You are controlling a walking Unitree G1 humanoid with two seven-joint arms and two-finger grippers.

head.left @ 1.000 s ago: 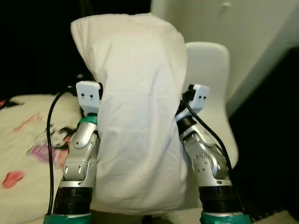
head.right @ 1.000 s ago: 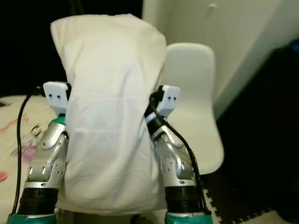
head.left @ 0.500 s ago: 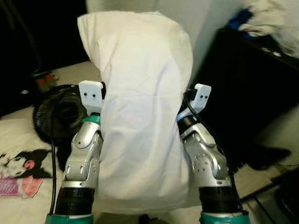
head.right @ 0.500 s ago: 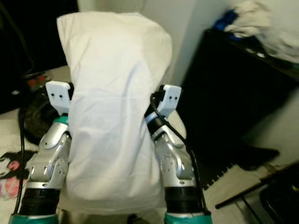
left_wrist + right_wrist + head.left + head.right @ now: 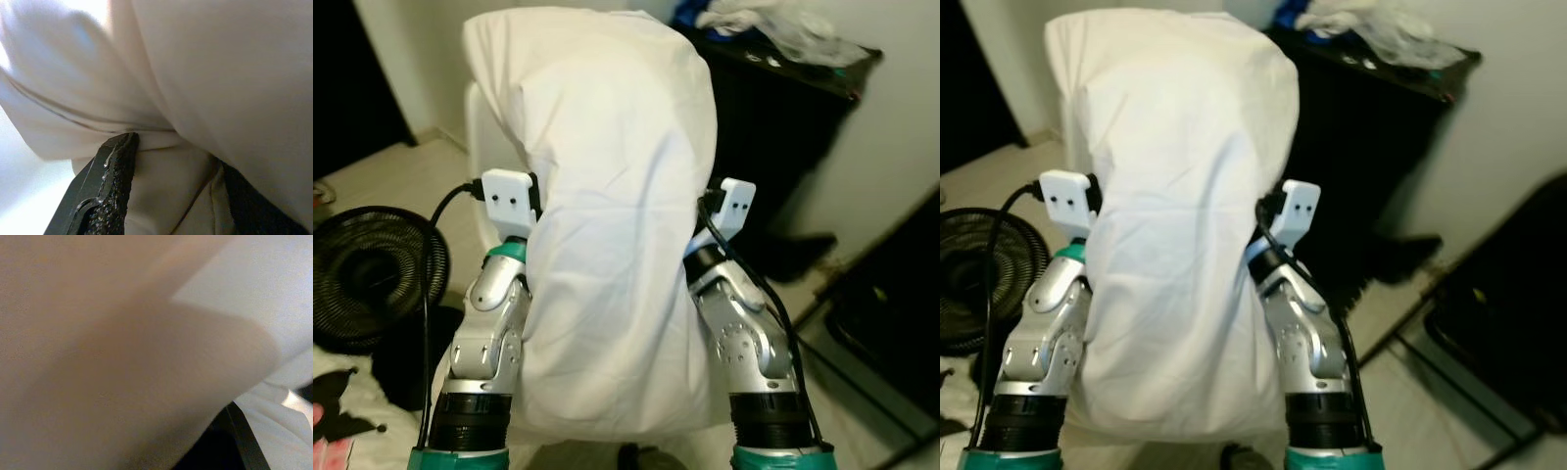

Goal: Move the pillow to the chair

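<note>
Left eye view: the white pillow point(image 5: 607, 225) is held upright between the two silver arms, its top bulging above the wrist camera blocks and its lower edge hanging down near the forearms. It is pressed from both sides; the left arm point(image 5: 489, 333) bears against one flank and the right arm point(image 5: 744, 333) against the other.

Left wrist view: one black finger point(image 5: 105, 188) of the left gripper point(image 5: 166, 196) is seen lying against a fold of the pillowcase, with the second finger's dark edge on the far side of a bunch of cloth. Fabric is pinched between them.

Right wrist view: the picture is blurred and taken up by pale cloth close to the lens; a dark strip is seen at one edge. Whether the right gripper's fingers are spread or closed cannot be told.

Surface and room: a pale floor point(image 5: 401, 176) is seen below. A black round fan point(image 5: 362, 274) lies on it to the robot's left. A white chair back point(image 5: 475, 137) is partly seen just behind the pillow's left side. A black cabinet point(image 5: 1381, 147) stands against the wall to the right, with crumpled white and blue cloth point(image 5: 1361, 29) piled on its top.
</note>
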